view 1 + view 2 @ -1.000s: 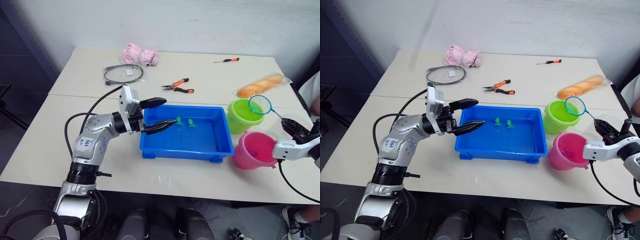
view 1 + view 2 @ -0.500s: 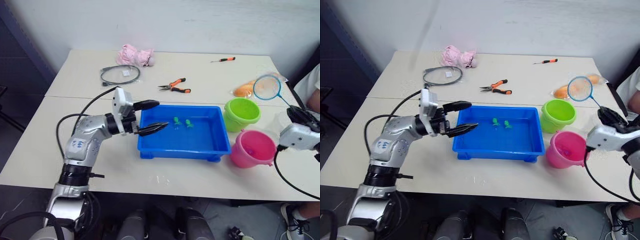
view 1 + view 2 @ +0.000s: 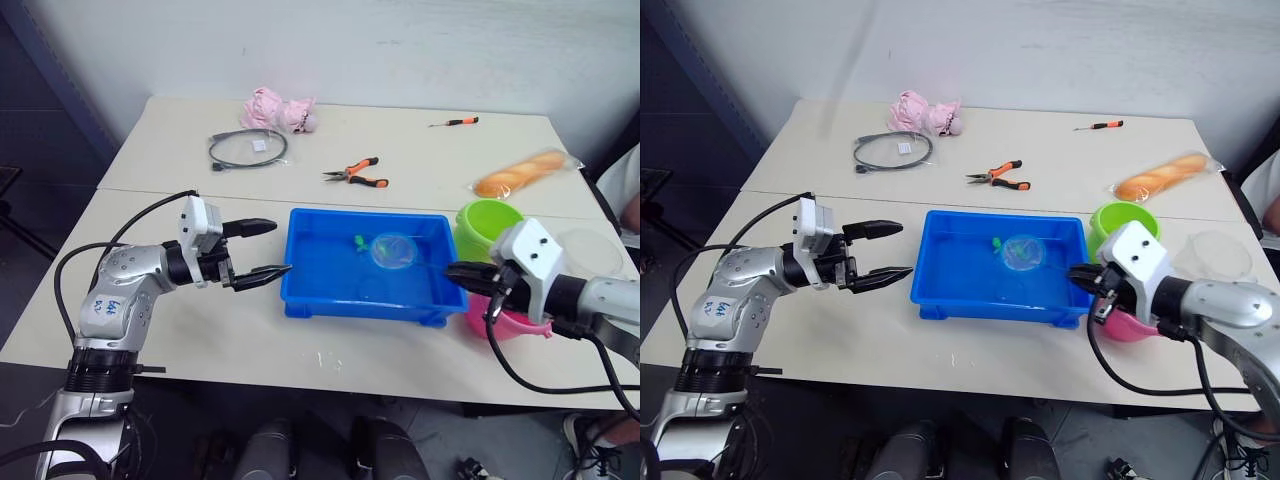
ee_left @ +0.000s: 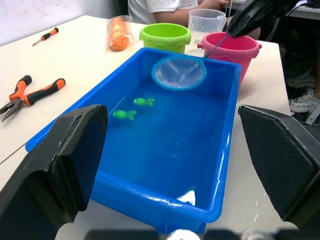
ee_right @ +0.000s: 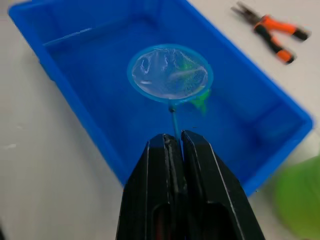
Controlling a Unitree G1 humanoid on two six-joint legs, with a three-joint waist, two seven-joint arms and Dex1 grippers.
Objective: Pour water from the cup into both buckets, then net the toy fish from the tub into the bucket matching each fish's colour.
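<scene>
The blue tub (image 3: pixel 300 300) sits at the table's front middle with water in it. Two green toy fish (image 4: pixel 144 101) lie near its far side. The net (image 3: pixel 391 250) hangs low over them, and one fish shows through its mesh (image 5: pixel 170 73). My right gripper (image 5: pixel 174 142) is shut on the net's thin handle at the tub's right end. My left gripper (image 3: pixel 272 248) stands open just left of the tub, touching nothing. The green bucket (image 3: pixel 488 225) and pink bucket (image 4: pixel 231 47) stand right of the tub. The clear cup (image 3: pixel 1215 255) is further right.
On the far half of the table lie orange-handled pliers (image 3: pixel 355 172), a small screwdriver (image 3: pixel 455 121), a coiled cable (image 3: pixel 247 147), a pink soft toy (image 3: pixel 280 108) and a bag of orange bread (image 3: pixel 525 172). A person (image 3: pixel 630 195) sits at the right edge.
My right gripper has swung the net from above the green bucket down and left over the tub. My left gripper has drawn back to the left, off the tub's rim.
</scene>
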